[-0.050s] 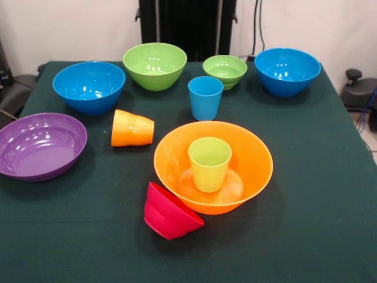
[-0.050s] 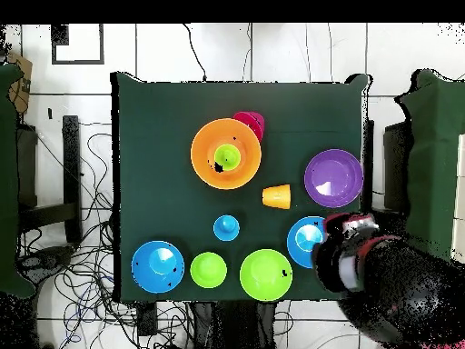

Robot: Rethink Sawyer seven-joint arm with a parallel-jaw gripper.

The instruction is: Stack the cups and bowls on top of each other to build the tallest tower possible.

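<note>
The robot arm (image 2: 372,259) shows only from above. It is bent over one corner of the green table (image 1: 318,177), partly covering a blue bowl (image 2: 304,238). I cannot tell if its gripper is open or closed, or if it holds anything.

The big orange bowl (image 1: 247,177) has the lime green cup (image 1: 210,163) standing up inside it. The small red bowl (image 1: 169,213) leans on its side against the orange bowl. The orange cup (image 1: 132,128) lies tipped over nearby. The blue cup (image 1: 205,97) stands alone. The purple bowl (image 1: 40,145), two green bowls (image 1: 155,65) and another blue bowl (image 1: 287,71) sit apart.
</note>
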